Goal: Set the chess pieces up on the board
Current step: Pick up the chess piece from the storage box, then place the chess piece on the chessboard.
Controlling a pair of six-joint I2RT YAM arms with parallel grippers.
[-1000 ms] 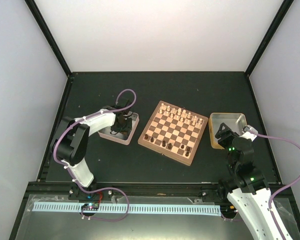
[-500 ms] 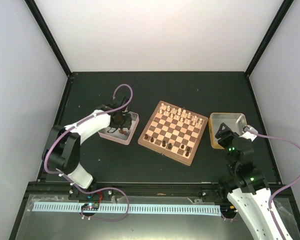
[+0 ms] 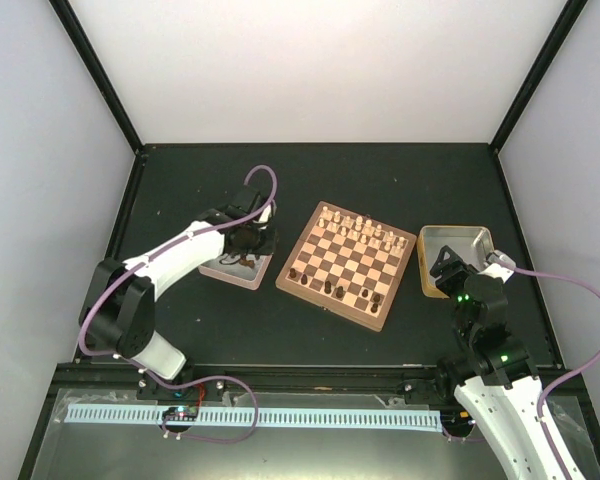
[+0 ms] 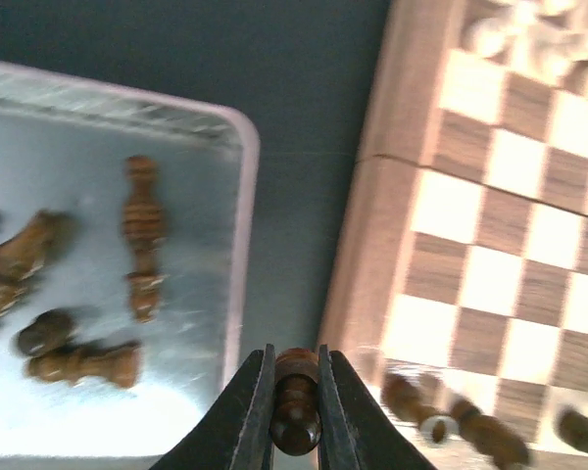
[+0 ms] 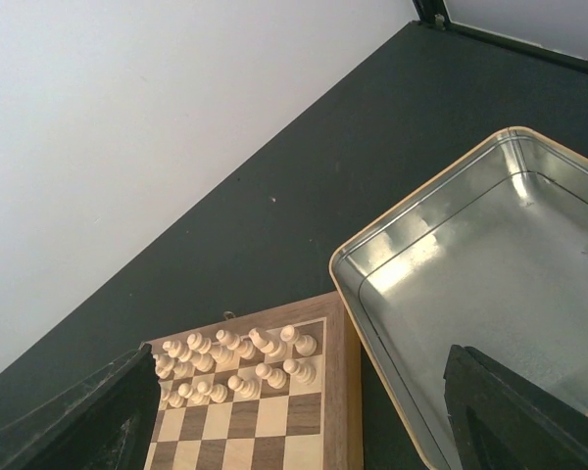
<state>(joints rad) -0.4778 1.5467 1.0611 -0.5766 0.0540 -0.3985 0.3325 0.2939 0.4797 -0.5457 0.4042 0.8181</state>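
The wooden board (image 3: pixel 348 263) lies mid-table, with cream chessmen along its far edge and a few dark brown chess pieces (image 3: pixel 332 290) along its near edge. My left gripper (image 4: pixel 296 431) is shut on a dark brown chess piece (image 4: pixel 296 401), held over the gap between the pink-rimmed tray (image 4: pixel 243 196) and the board's rim (image 4: pixel 372 235). In the top view the left gripper (image 3: pixel 252 240) is at the tray's right edge. Several dark pieces (image 4: pixel 140 235) lie in that tray. My right gripper (image 5: pixel 294 431) is open and empty, above the metal tray (image 5: pixel 470 284) right of the board.
The pink-rimmed tray (image 3: pixel 212 270) sits left of the board. The gold-rimmed metal tray (image 3: pixel 458 244) on the right looks empty. Black frame posts and white walls bound the table on three sides.
My left gripper has risen from the pink-rimmed tray holding a dark piece and moved right toward the board. The right arm has not moved.
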